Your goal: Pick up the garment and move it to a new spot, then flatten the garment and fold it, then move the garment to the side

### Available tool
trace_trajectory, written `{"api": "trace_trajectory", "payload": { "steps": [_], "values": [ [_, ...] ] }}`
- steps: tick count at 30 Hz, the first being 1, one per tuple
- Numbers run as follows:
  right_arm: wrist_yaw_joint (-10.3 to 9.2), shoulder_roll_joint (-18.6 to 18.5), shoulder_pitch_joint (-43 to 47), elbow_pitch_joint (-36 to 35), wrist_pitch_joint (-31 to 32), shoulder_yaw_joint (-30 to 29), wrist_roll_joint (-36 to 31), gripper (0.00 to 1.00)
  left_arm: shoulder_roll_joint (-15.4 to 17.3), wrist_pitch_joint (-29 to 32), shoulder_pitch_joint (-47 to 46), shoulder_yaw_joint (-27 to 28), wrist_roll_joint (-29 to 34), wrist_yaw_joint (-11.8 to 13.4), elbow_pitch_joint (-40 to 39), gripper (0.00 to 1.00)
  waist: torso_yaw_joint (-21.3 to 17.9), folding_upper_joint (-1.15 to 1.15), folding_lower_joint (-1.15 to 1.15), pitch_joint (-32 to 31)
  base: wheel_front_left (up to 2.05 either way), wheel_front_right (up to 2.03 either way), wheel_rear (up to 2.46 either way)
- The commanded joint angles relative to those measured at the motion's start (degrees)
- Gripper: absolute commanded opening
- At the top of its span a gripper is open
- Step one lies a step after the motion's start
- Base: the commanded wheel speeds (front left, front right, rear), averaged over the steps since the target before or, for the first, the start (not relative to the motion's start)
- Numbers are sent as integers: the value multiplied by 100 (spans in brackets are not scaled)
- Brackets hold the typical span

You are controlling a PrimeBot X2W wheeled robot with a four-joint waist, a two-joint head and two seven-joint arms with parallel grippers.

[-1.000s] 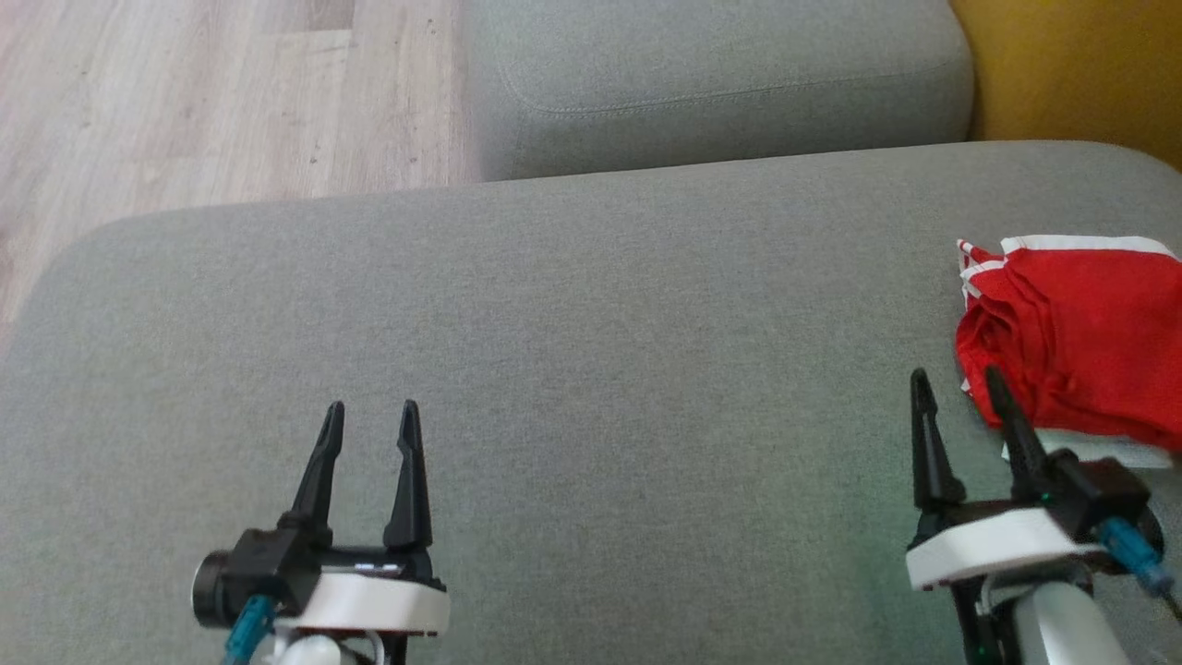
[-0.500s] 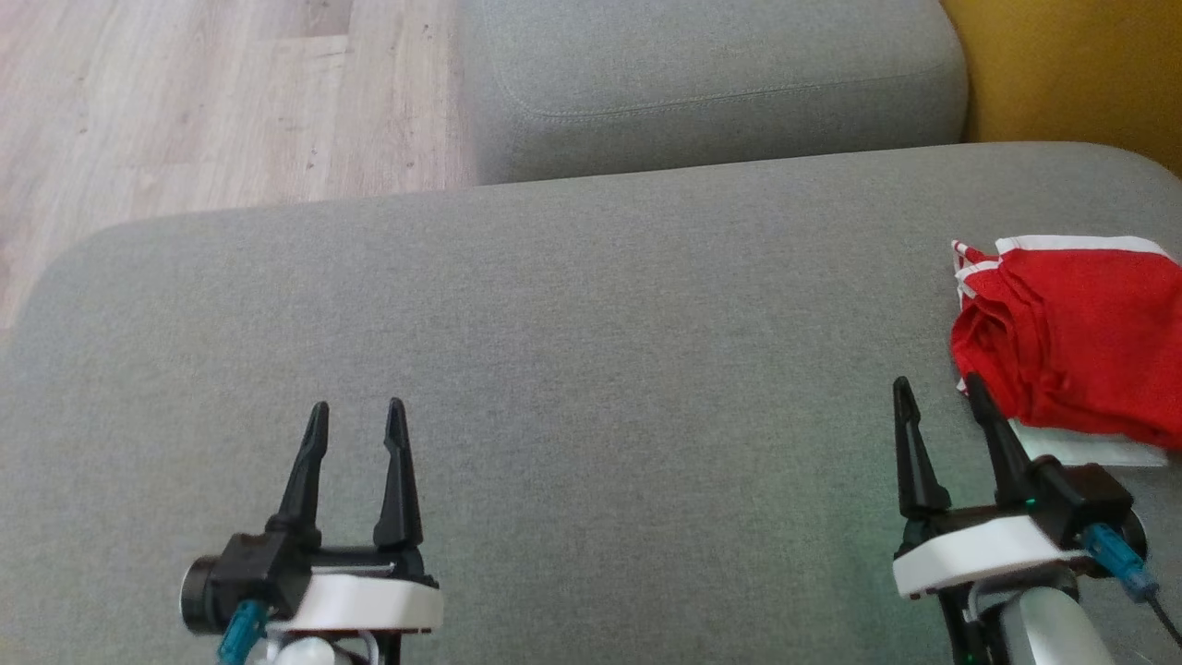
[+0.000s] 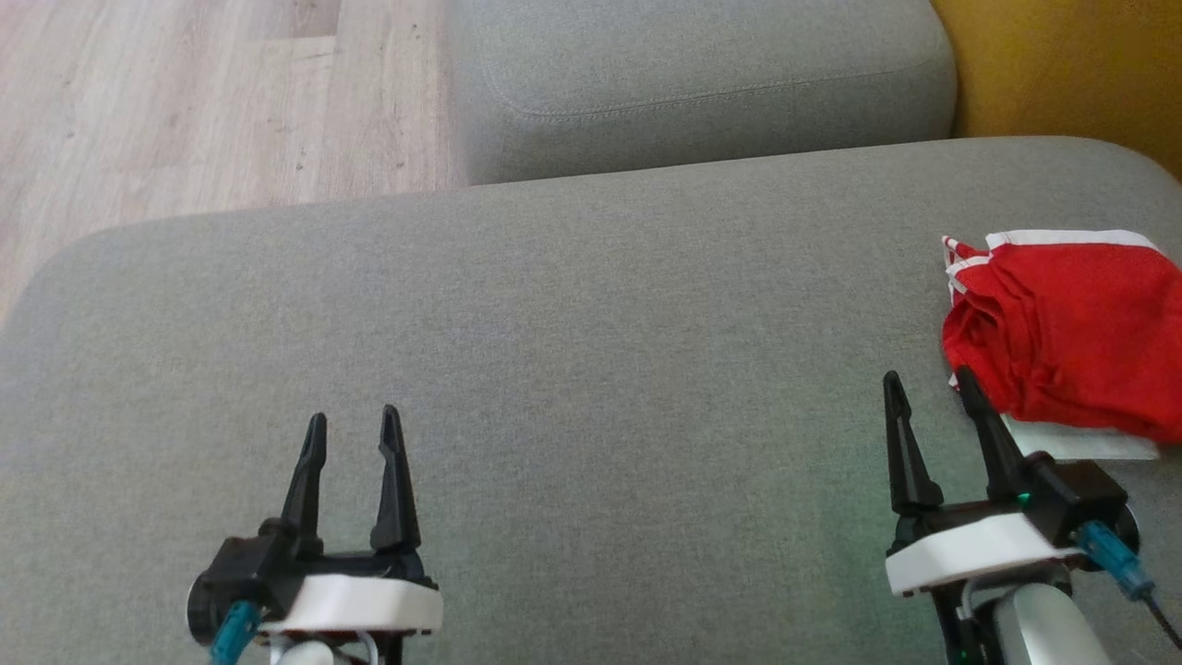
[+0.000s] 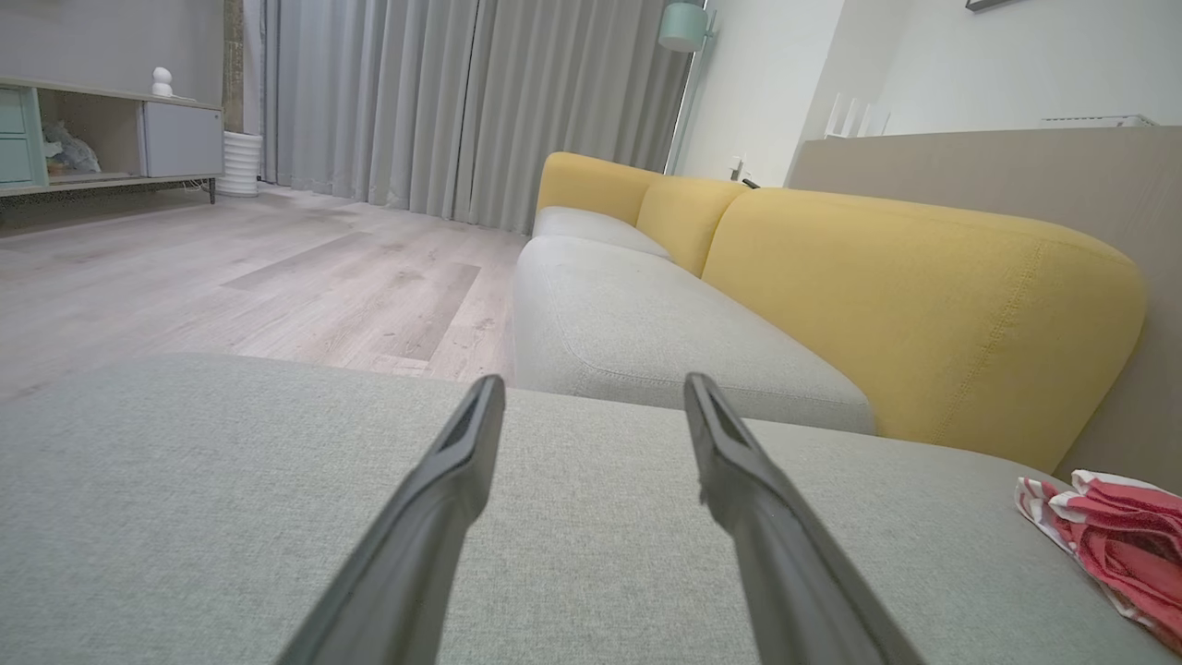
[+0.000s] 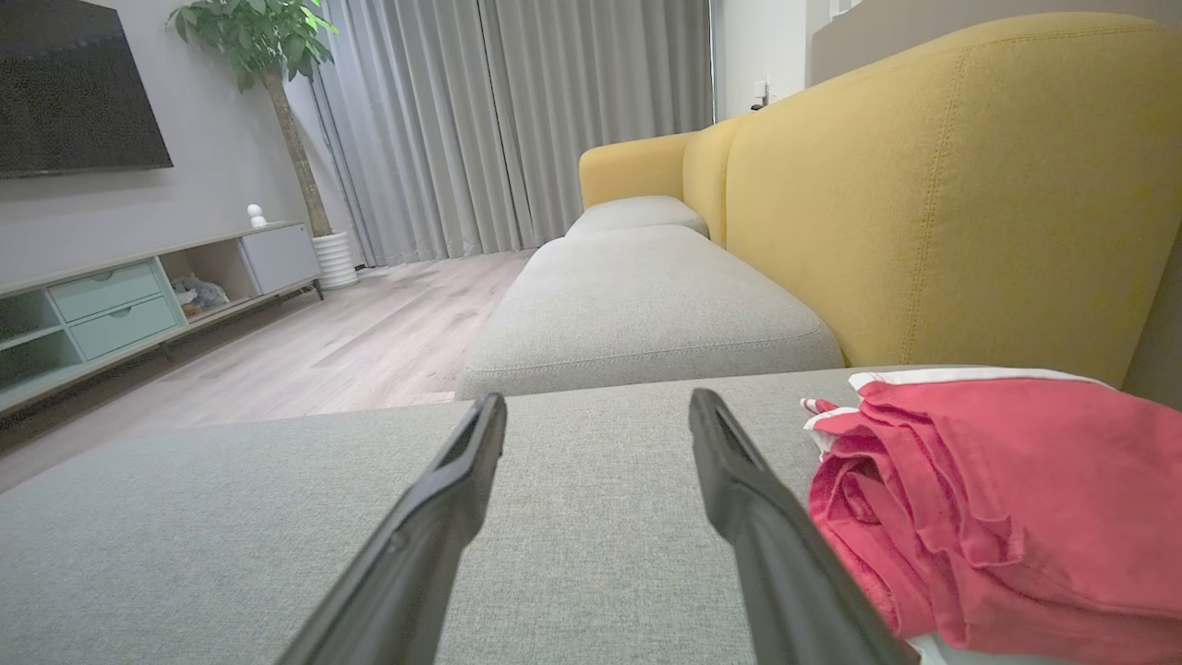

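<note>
Right now the red garment [image 3: 1071,332] lies folded in a compact stack at the right end of the wide grey seat cushion [image 3: 554,323]. A white band runs along its far edge and a white strip shows under its near edge. From the right wrist view it [image 5: 997,499] sits close in front of the yellow backrest [image 5: 923,185].

The right tool [image 3: 927,374] hovers low over the cushion with its jaws spread and nothing between them. Its right finger [image 3: 983,420] is just beside the garment's near left corner; I cannot tell whether it touches. The left tool [image 3: 353,414] is well apart, near the left end, likewise released and empty.

Between the two tools the cushion is bare grey fabric, a broad stretch running from the near edge to the far edge. The cushion's far left corner is rounded, and beyond it the wooden floor [image 3: 185,102] drops away. Along the far edge a narrow seam separates it from a second cushion [image 3: 702,83], which stretches further off beside the backrest.
</note>
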Motion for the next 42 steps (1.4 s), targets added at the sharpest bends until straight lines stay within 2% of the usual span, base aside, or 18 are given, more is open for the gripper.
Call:
{"api": "trace_trajectory", "payload": {
  "steps": [1, 18, 19, 22, 42],
  "values": [
    [-4, -15, -238, -210, -77, 150, 42, 100, 3, -31, -237, 163, -42, 32, -179, 100, -3, 0, 0, 0, 0, 0, 0],
    [-4, -15, -281, -195, -77, 161, 141, 100, 3, -31, -196, 192, -326, 97, -102, 100, -9, 0, 0, 18, 0, 0, 0],
    [0, 0, -7, -9, 0, 22, 95, 0, 0, 0, 1, 9, -326, 69, 55, 0, -9, 0, 0, 18, 0, 0, 0],
    [0, 4, 76, 197, 11, 34, 109, 0, -1, 5, 62, 5, -344, 65, 274, 0, -9, 0, 0, 20, 0, 0, 0],
    [-1, -42, 2, 155, 280, -55, 1428, 0, 23, 303, -32, 254, -1432, -87, 284, 0, 9, 0, 0, 33, 0, 0, 0]
  ]
}}
